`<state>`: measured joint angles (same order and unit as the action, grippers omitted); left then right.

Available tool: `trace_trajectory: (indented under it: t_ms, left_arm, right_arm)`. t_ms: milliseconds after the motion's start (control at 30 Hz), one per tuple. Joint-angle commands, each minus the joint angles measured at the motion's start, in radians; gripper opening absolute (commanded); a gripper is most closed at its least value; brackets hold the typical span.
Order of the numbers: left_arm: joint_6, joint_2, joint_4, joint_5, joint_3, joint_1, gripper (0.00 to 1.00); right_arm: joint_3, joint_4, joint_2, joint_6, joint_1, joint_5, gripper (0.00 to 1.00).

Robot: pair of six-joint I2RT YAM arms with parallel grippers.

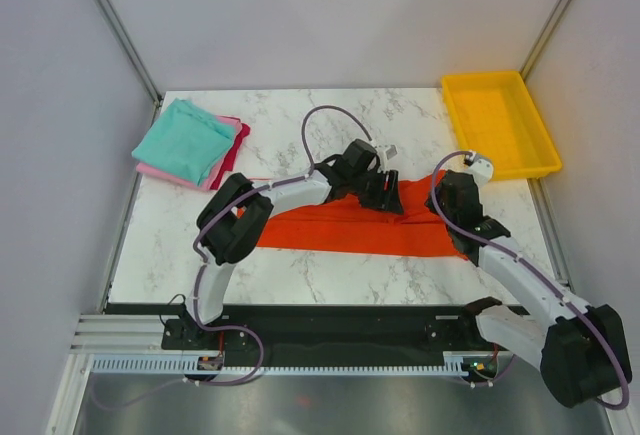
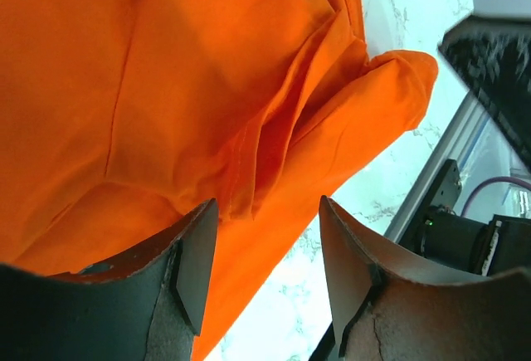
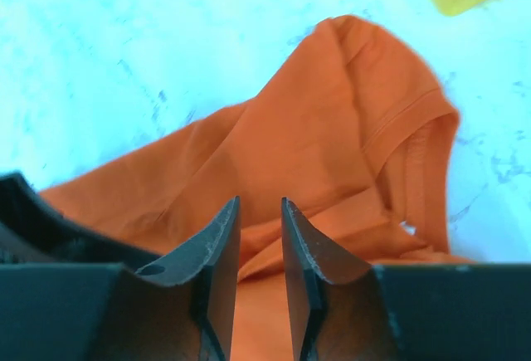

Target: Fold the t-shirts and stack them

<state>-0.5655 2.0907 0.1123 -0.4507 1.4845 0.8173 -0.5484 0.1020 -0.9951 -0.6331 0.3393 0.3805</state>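
A bright orange-red cloth t-shirt point(image 1: 350, 230) lies as a long rumpled band across the middle of the white marble-patterned table point(image 1: 300, 275), one sleeve bunched at its right end. The left gripper point(image 2: 267, 212) hangs over the shirt's upper middle, its black fingers spread wide with nothing between them. The right gripper point(image 3: 260, 203) is low over the right end, its fingers a narrow gap apart, not pinching the cloth behind them. A teal folded t-shirt point(image 1: 185, 140) rests on a pink one point(image 1: 165, 172) at the far left corner, well apart from the rigid yellow plastic tray point(image 1: 500, 120) at far right
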Motion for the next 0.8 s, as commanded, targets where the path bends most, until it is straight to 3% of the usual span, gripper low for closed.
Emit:
trace_trajectory:
  t_ms: [0, 233, 467, 767]
  left_arm:
    - [0.055, 0.041, 0.026, 0.023, 0.072, 0.013, 0.60]
    - [0.053, 0.155, 0.087, 0.086, 0.238, 0.022, 0.59]
    - [0.084, 0.177, 0.109, 0.077, 0.260, 0.037, 0.54]
    - [0.160, 0.166, 0.156, 0.031, 0.252, 0.085, 0.39]
  right_arm:
    - [-0.056, -0.034, -0.074, -0.039, -0.054, 0.023, 0.32]
    - [-0.079, -0.152, -0.259, -0.050, -0.131, -0.130, 0.21]
    - [-0.102, -0.200, -0.402, -0.036, -0.152, -0.272, 0.04]
    - [-0.070, -0.202, -0.424, -0.045, -0.178, -0.287, 0.03]
